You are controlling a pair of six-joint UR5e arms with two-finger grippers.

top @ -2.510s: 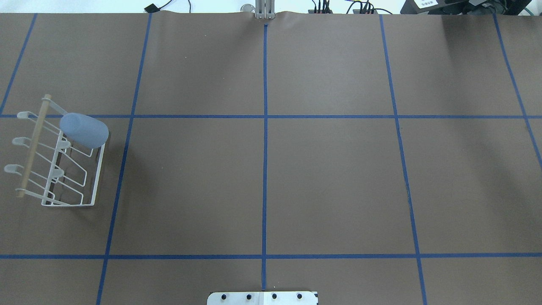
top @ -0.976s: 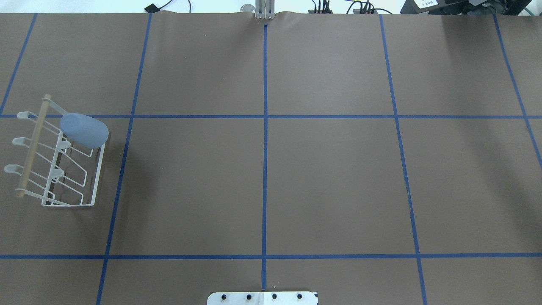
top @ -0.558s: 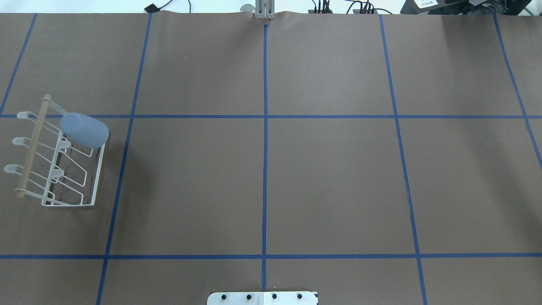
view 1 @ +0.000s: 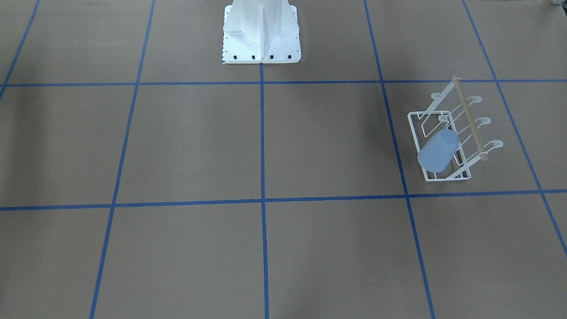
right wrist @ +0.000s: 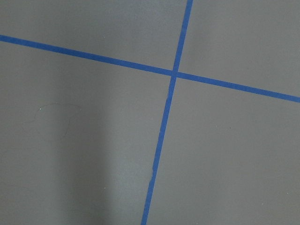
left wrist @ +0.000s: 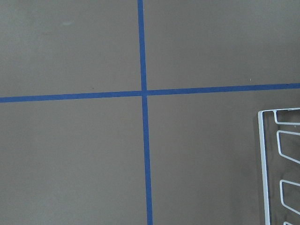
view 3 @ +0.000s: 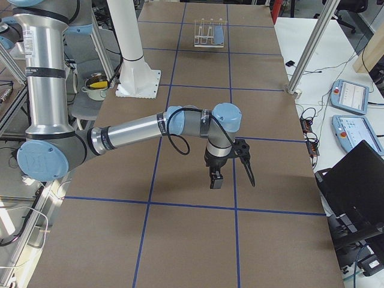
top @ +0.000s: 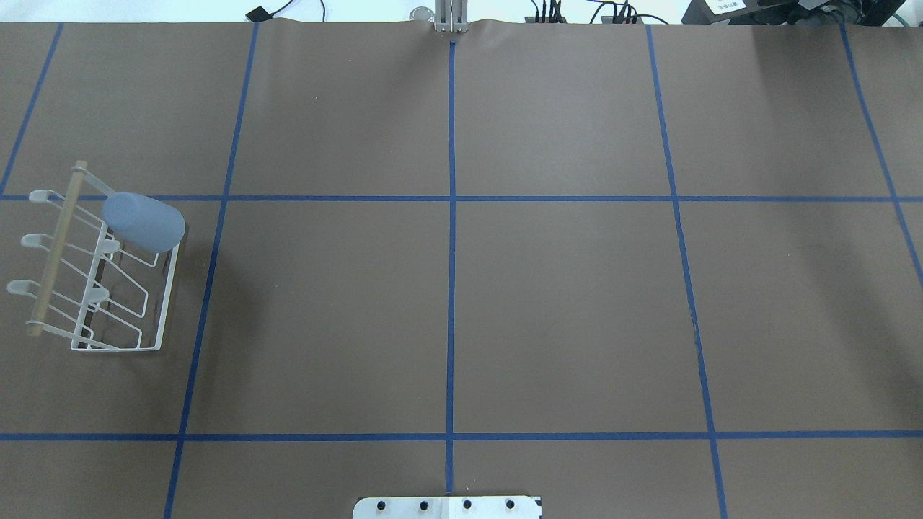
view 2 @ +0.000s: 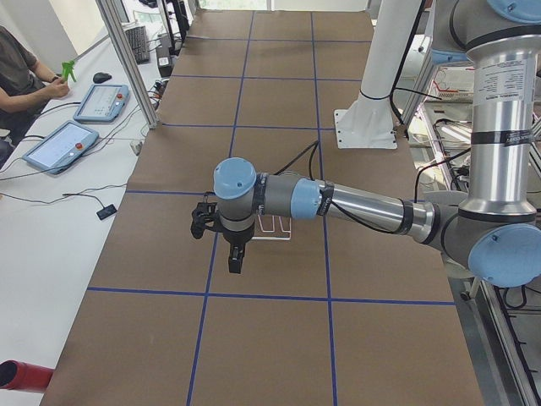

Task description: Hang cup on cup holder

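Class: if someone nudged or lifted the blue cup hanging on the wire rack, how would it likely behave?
The cup looks like plain plastic, so it is probably light and stiff. It rests tilted on the cup holder, so a push might slide it off. Round, tapered and handleless, it would likely roll in a curve.

Listed for you: one brown table covering (top: pixel 577 317), gridded with blue tape lines (top: pixel 451 303), and cables (top: pixel 551 13) at its far edge. On your white side bench (view 2: pixel 42 254): two blue-framed pendants (view 2: pixel 66 145), a mouse (view 2: pixel 102 78) and a black laptop (view 3: pixel 354 186). Off the table: a small pot (view 3: pixel 96 87) and a red cylinder (view 2: pixel 19 376).
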